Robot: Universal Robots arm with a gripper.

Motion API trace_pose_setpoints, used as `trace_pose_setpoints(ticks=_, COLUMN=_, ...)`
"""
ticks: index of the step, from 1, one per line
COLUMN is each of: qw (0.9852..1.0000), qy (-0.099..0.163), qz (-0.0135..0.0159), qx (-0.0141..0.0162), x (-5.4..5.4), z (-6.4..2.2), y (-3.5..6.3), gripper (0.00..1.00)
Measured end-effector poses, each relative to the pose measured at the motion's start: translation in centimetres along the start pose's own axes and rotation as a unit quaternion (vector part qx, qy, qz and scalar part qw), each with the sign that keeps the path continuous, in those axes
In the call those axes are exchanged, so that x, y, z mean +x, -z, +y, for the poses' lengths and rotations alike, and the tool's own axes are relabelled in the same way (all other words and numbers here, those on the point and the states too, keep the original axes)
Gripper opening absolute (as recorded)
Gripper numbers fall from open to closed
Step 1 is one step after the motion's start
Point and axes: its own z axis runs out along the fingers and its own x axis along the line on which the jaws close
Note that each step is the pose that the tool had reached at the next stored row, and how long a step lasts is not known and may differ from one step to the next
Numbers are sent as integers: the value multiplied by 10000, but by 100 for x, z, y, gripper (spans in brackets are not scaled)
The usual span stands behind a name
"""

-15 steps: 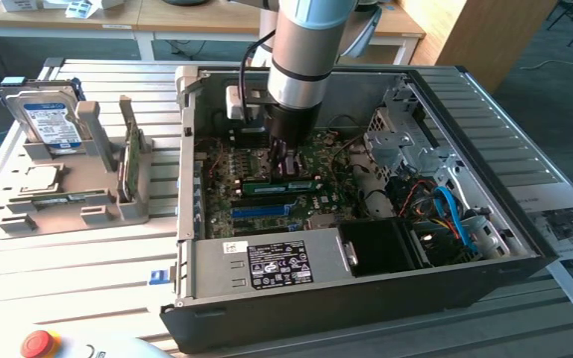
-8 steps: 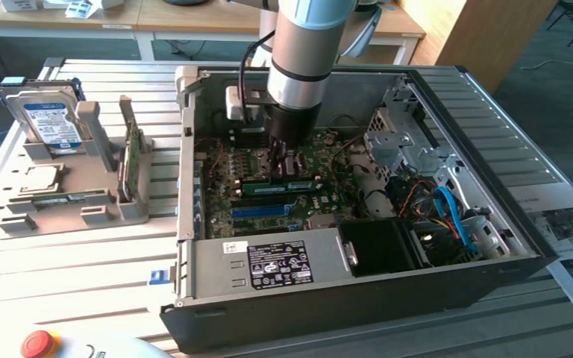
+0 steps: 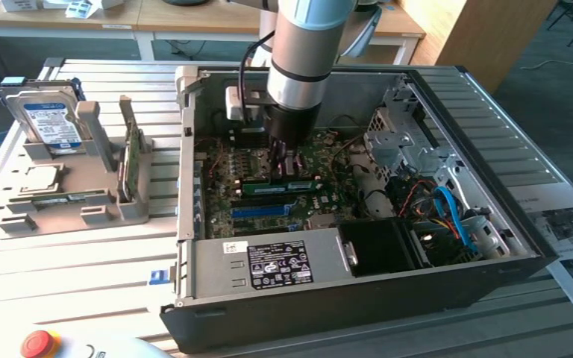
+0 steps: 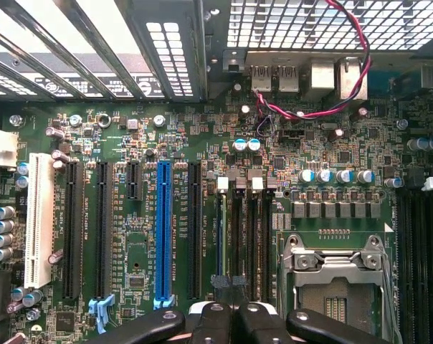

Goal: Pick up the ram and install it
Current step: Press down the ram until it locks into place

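Note:
The ram point(image 3: 289, 181) is a thin green stick standing on edge in a memory slot of the motherboard point(image 3: 266, 201), inside the open black computer case point(image 3: 366, 291). In the wrist view I see only its narrow top edge point(image 4: 221, 236) running along the slot beside the empty black slots. My gripper point(image 3: 284, 165) reaches down into the case, directly above the ram. Its black fingers point(image 4: 213, 319) are pressed together, shut, with nothing between them. Whether the fingertips touch the ram I cannot tell.
On the exterior view's left, a grey holder point(image 3: 117, 212) carries a hard drive point(image 3: 50, 119), a green card on edge point(image 3: 130, 160) and a processor chip point(image 3: 36, 177). Inside the case are the empty processor socket point(image 4: 331, 287), red-black wires point(image 4: 310, 107), a power supply point(image 3: 266, 261) and drive cages point(image 3: 396, 142).

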Motion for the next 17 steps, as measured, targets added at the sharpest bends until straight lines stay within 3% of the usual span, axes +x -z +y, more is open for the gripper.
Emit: trace_pose_setpoints(ticks=17, qw=10000, qy=0, qz=-1, qx=0, x=2, z=5, y=-11, gripper=11)
